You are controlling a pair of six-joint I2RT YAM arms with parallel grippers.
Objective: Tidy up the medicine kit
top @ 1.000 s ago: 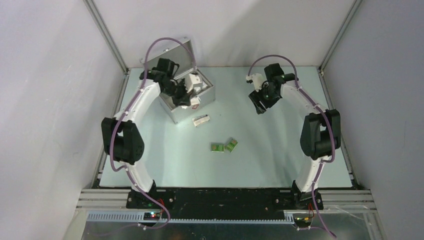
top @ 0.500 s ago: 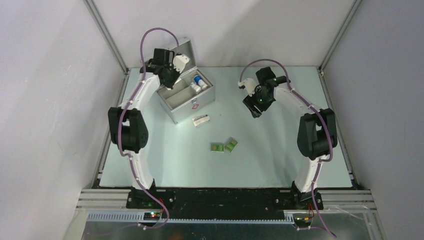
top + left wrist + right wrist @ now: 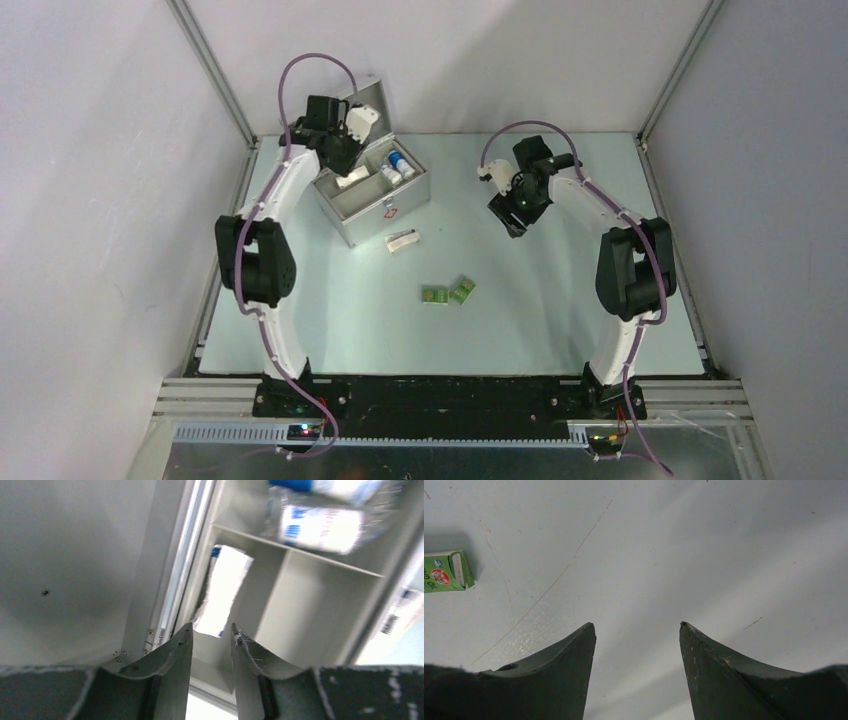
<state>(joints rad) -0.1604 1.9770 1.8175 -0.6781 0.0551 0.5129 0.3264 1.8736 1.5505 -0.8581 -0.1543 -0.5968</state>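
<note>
The medicine kit (image 3: 385, 210), a silver case, stands open at the back left, its lid (image 3: 366, 103) upright. My left gripper (image 3: 345, 152) hovers over the case's back-left compartment. In the left wrist view its jaws (image 3: 210, 628) stand apart with nothing between them. Just past the tips a white box (image 3: 225, 587) lies in that compartment (image 3: 310, 610). Two blue-and-white bottles (image 3: 320, 525) lie in the far compartment. My right gripper (image 3: 510, 213) hangs open over bare table (image 3: 639, 555), holding nothing.
A white box (image 3: 402, 241) lies on the table just in front of the case. Two small green boxes (image 3: 434, 295) (image 3: 462, 290) lie side by side near the middle; one green box (image 3: 446, 572) shows at the left of the right wrist view.
My left gripper swung from the case's front to its back-left corner, then parted its jaws; a white box now lies in that compartment. The right gripper barely moved.
</note>
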